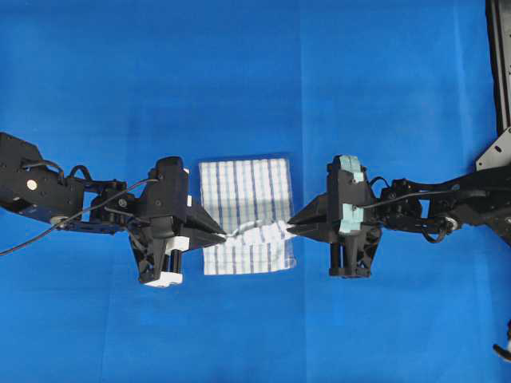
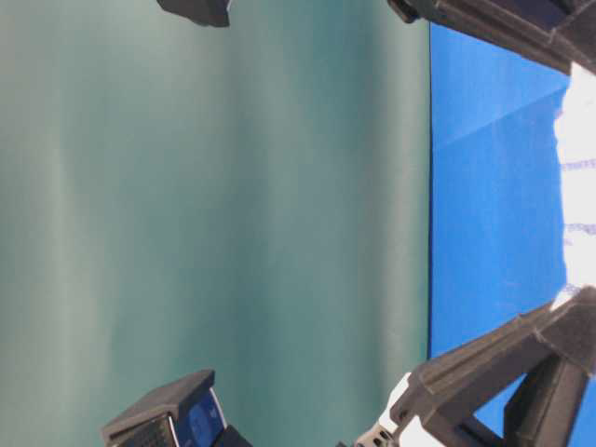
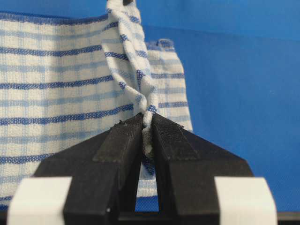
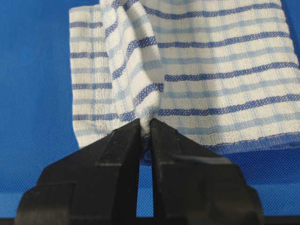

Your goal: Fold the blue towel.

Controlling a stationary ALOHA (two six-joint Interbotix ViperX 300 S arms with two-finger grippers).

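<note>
Cloth spans the gap overhead: the blue towel (image 1: 243, 215) lies on the blue worktop (image 1: 239, 80) between the left pincer (image 1: 221, 235) and right pincer (image 1: 292, 223), each clamped on a side edge, probably to lift a fold. Table-level view shows only a white sliver. Left wrist: striped fabric twists up from closed tips. Right wrist: the same pinch, checks bunched.

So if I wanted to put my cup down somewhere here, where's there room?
Bare blue sheet lies above the blue towel and below it, across the whole width. The middle band is crowded: the left gripper and right gripper pinch the towel from each side.
</note>
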